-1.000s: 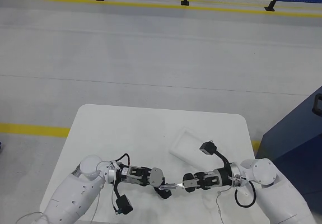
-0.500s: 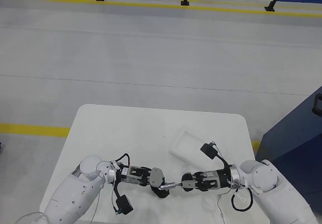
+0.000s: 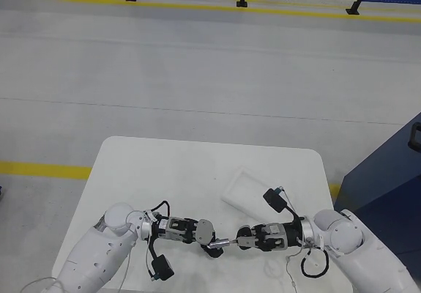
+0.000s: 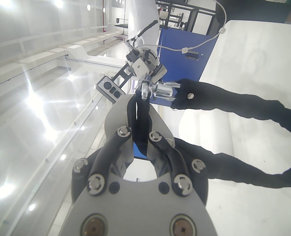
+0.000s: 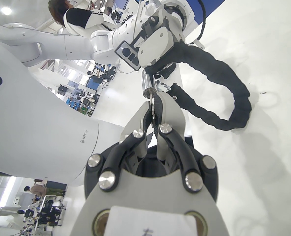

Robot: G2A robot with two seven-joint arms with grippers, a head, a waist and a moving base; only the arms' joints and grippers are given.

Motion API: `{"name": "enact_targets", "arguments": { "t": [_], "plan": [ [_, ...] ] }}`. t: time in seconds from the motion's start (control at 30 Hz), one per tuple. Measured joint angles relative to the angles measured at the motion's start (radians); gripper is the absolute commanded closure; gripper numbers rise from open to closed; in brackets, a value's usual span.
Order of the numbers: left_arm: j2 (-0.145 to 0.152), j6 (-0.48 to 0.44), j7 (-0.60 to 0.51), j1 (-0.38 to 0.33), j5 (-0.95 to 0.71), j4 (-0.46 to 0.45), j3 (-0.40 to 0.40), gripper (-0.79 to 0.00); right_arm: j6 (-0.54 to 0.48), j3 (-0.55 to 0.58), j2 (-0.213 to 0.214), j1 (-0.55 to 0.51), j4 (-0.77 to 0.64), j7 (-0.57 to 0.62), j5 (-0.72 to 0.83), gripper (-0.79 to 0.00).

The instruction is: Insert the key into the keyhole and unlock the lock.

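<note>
Right gripper (image 5: 154,106) pinched the key (image 5: 151,98), tip in the lock (image 5: 146,83); left gripper (image 4: 141,105) clamped the lock toward the table's (image 3: 166,168) near edge.

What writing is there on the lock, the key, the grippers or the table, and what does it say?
On the lock: none, only bare metal and a black sleeve.
On the key, pinched in the right gripper: too little shows to tell.
On the white label at the right gripper's base: cut off by the picture's edge, unreadable.
On the letters behind the left gripper: mostly hidden, unreadable.
On the table: none.
</note>
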Motion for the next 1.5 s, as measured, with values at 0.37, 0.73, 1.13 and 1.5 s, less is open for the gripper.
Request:
{"name": "enact_targets", "arguments": {
  "t": [0.37,0.73,1.13,1.5],
  "plan": [
    [0.000,0.000,0.000,0.000,0.000,0.000,0.000,0.000,-0.063,-0.026,0.018,0.006,0.006,-0.063,-0.031,0.000],
    [0.000,0.000,0.000,0.000,0.000,0.000,0.000,0.000,-0.069,-0.011,0.016,0.002,-0.005,-0.105,-0.079,0.000],
    [0.000,0.000,0.000,0.000,0.000,0.000,0.000,0.000,-0.206,0.032,0.008,-0.036,-0.037,-0.273,-0.307,0.000],
    [0.000,0.000,0.000,0.000,0.000,0.000,0.000,0.000,-0.228,0.069,0.007,-0.061,-0.072,-0.377,-0.460,0.000]
  ]
}}
